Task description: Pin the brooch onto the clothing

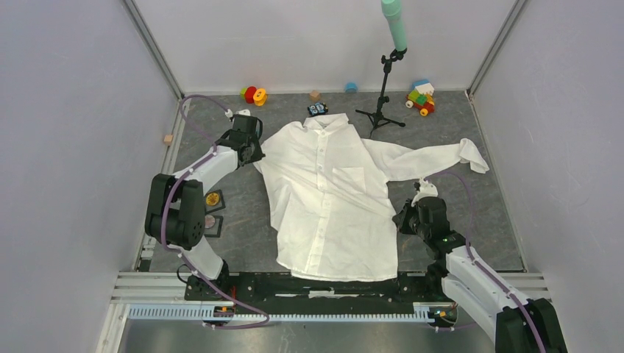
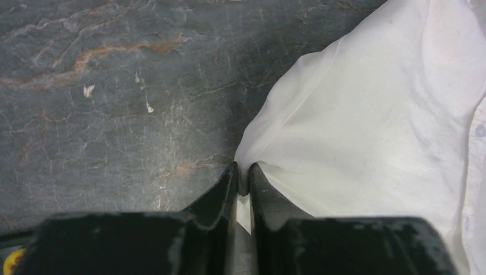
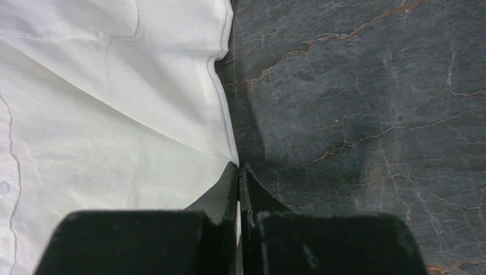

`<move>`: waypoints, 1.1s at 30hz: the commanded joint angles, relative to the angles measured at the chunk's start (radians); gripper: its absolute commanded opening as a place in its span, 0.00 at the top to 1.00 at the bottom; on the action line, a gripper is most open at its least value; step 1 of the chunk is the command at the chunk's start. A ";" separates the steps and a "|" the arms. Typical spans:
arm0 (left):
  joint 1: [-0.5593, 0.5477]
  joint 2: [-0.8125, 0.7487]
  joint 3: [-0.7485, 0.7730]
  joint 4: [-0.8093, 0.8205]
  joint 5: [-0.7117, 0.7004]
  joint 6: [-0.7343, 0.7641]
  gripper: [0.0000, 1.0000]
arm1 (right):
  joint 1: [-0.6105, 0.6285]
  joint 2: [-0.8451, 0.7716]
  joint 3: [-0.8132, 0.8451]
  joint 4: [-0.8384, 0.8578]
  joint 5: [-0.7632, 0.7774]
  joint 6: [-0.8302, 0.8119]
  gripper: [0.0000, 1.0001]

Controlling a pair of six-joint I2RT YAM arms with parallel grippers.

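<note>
A large white long-sleeved button-up shirt of thin fabric point(image 1: 324, 213) lies spread front-up in the middle of the grey stone-patterned bench point(image 1: 478, 220). Its collar point(image 1: 327, 121) points away from the arm bases and its hem lies nearest them. A chest pocket point(image 1: 349, 180) shows beside the button line. One sleeve point(image 1: 434, 158) stretches out from the shirt on the right arm's side.

The left pincer point(image 1: 250, 151) sits at the shirt's shoulder edge. In its wrist view, its fingers point(image 2: 220, 192) stand almost together with a tented peak of the shirt point(image 2: 372, 114) nipped in the thin gap between them. The right pincer point(image 1: 407, 217) sits at the shirt's opposite side edge, below the sleeve. Its fingers point(image 3: 220, 192) are pressed closed on the shirt's point(image 3: 86, 114) side seam, with a sliver of white showing between them.

Left of the shirt, between it and the left arm, lie a small round gold disc on a black square card point(image 1: 214, 198) and a duller round disc on a second black card point(image 1: 210, 221); both look like brooches. Just beyond the collar rests a small black object point(image 1: 318, 109).

Further beyond the shirt stand:
- a black tripod stand point(image 1: 381, 110) carrying a mint-green cylinder point(image 1: 395, 22)
- a red, yellow and green ring toy point(image 1: 254, 94)
- a small wooden cube point(image 1: 315, 95)
- a colourful block car point(image 1: 421, 97)
</note>
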 commanded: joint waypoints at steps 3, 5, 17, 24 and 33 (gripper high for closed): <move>0.009 0.029 0.060 -0.011 0.039 0.062 0.59 | -0.001 -0.043 0.013 -0.122 0.048 -0.058 0.72; 0.008 -0.028 0.009 0.019 0.085 0.035 0.44 | -0.001 -0.079 0.025 -0.137 0.041 -0.069 0.56; -0.151 -0.546 -0.420 -0.014 0.222 -0.171 0.11 | -0.001 -0.159 0.120 -0.398 -0.240 -0.127 0.31; -0.288 -0.742 -0.563 -0.176 0.161 -0.294 0.09 | -0.001 -0.183 0.133 -0.539 -0.342 -0.094 0.30; -0.367 -0.751 -0.575 -0.220 0.128 -0.334 0.11 | -0.001 -0.185 0.136 -0.588 -0.309 -0.113 0.38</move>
